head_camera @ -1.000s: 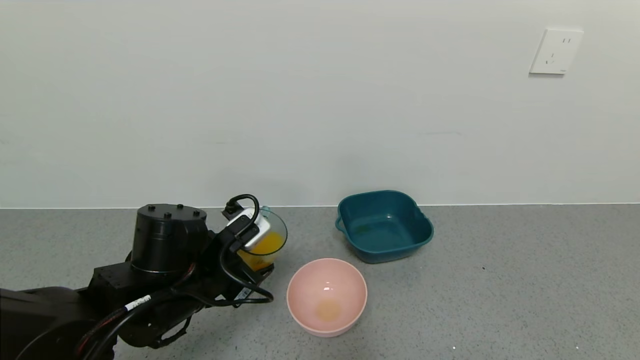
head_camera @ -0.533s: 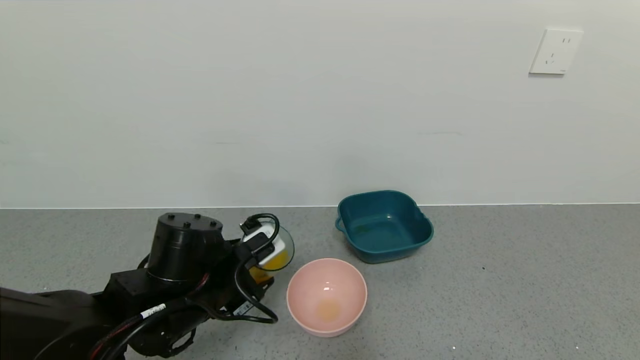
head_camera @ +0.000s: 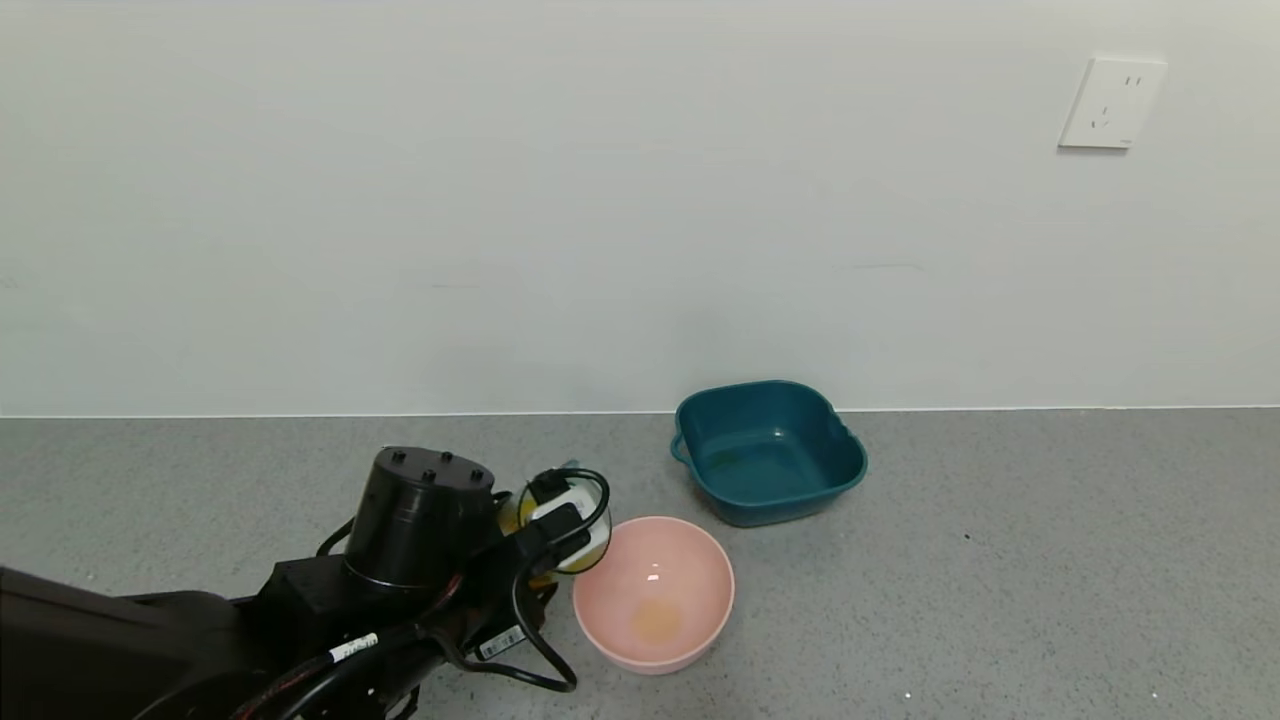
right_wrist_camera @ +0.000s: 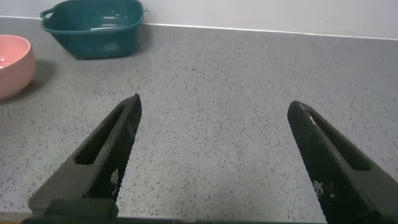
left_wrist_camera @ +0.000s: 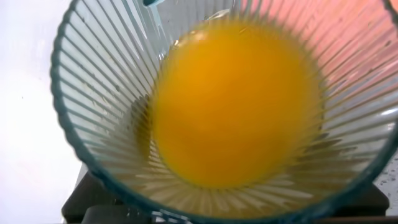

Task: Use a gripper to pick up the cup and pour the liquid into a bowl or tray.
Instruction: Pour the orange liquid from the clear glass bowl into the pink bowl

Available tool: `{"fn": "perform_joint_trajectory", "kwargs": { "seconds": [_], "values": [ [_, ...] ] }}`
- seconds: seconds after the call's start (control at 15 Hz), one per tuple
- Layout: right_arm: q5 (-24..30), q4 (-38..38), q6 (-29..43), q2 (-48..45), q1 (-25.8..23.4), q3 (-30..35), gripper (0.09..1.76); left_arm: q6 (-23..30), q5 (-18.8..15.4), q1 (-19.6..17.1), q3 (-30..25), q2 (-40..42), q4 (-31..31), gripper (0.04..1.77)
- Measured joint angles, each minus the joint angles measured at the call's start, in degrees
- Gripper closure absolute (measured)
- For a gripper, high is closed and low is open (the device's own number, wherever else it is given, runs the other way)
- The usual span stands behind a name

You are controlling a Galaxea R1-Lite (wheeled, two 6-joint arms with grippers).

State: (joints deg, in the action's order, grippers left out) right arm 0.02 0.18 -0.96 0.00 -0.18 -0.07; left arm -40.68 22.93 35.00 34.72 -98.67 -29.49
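Note:
My left gripper [head_camera: 562, 528] is shut on the cup [head_camera: 590, 545], a ribbed pale blue-green tumbler, and holds it tilted just left of the pink bowl [head_camera: 690, 560], at its rim. The gripper's fingers are hidden behind the white part and cables. The orange liquid [head_camera: 514, 512] is inside the cup. In the left wrist view the cup [left_wrist_camera: 93, 99] fills the picture with the liquid [left_wrist_camera: 236, 106] pooled in it. The bowl has a faint orange patch on its bottom. My right gripper [right_wrist_camera: 214, 102] is open and empty over bare table top, out of the head view.
A dark teal square basin [head_camera: 830, 480] stands behind and right of the pink bowl, near the wall. It also shows in the right wrist view [right_wrist_camera: 118, 37], beside the pink bowl [right_wrist_camera: 12, 62]. The grey speckled surface spreads to the right.
My left arm has moved right and lower with the cup, from just left of the pink bowl to its left rim. The bowl and the basin have not moved.

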Motion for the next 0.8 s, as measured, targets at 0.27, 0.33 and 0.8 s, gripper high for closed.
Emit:
{"fn": "perform_joint_trajectory", "kwargs": {
  "seconds": [0.27,0.33,0.8],
  "values": [
    [-0.02,0.0,0.02,0.0,0.0,0.0,0.14,-4.33,3.41,0.15,0.28,-1.22,0.0,0.53],
    [0.02,0.0,0.02,0.0,0.0,0.0,0.14,-5.18,3.89,0.15,0.37,-1.41,0.0,0.53],
    [0.02,0.0,0.0,0.0,0.0,-0.02,0.14,-9.46,6.73,0.63,0.61,-2.86,-0.02,0.53]
  ]
}}
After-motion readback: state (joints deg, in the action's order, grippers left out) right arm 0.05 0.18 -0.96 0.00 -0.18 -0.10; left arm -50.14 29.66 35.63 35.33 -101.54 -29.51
